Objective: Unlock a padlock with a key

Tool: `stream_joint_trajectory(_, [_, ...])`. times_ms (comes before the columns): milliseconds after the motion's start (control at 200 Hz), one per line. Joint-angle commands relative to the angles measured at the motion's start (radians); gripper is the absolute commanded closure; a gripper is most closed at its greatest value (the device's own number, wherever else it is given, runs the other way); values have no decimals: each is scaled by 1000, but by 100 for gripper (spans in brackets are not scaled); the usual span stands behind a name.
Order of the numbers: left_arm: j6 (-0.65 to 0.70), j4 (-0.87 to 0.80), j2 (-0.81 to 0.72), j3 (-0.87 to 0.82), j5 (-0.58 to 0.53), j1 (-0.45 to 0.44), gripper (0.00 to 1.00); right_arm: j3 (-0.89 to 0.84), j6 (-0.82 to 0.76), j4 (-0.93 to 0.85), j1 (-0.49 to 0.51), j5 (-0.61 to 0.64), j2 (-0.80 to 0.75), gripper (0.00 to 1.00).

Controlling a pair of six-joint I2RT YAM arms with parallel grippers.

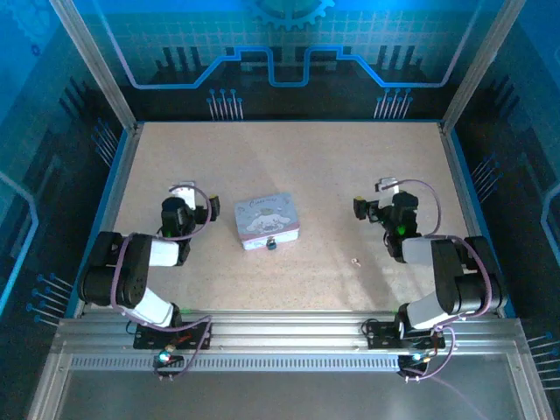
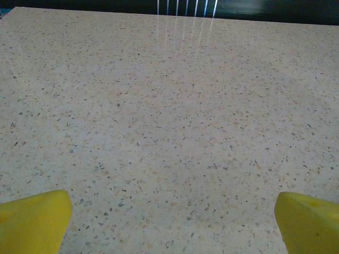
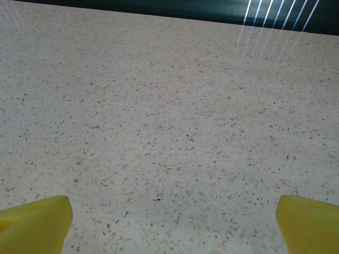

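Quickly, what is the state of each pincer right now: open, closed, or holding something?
Left pincer: open, holding nothing.
Right pincer: open, holding nothing.

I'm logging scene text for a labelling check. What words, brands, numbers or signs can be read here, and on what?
Nothing is legible.
tin: what may be a faint strip of lettering above the cartoon figure on its lid, too small and blurred to read.
back wall: a gear outline and circuit-like lines, no words or numbers.
padlock and key: too small to show any marking.
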Motion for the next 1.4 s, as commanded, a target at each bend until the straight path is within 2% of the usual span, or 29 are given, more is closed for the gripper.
stream_joint_trajectory(0, [-3, 37, 3, 14, 26, 6, 1, 20, -10, 7, -4, -10, 10, 0])
stream_joint_trajectory(560, [-3, 36, 2, 15, 26, 6, 1, 21, -9, 3, -5, -12, 11, 0])
stream_joint_trajectory(780, [-3, 44, 2, 11, 24, 6, 1, 17, 1, 9, -26, -51, 7, 0])
stream_joint_trajectory(860, [0, 83, -29, -22, 30, 3, 1, 65, 8, -118, -25, -32, -43, 0])
stream_joint_trajectory(910, [11, 52, -87, -31, 18, -6, 1, 105, 11, -228, -26, -20, -95, 0])
stream_joint_trajectory(1095, [41, -277, -314, 64, -36, -72, 1, 229, 77, -591, -12, -8, -280, 0])
stream_joint_trajectory(1166, [-18, -409, -380, 115, -32, -81, 1, 306, 109, -758, 5, -29, -312, 0])
stream_joint_trajectory(1296, [-233, -659, -471, 212, 24, -86, 1, 441, 209, -1090, 44, -57, -331, 0])
stream_joint_trajectory(1396, [-372, -816, -516, 259, 99, -100, 1, 496, 298, -1309, 86, -94, -330, 7])
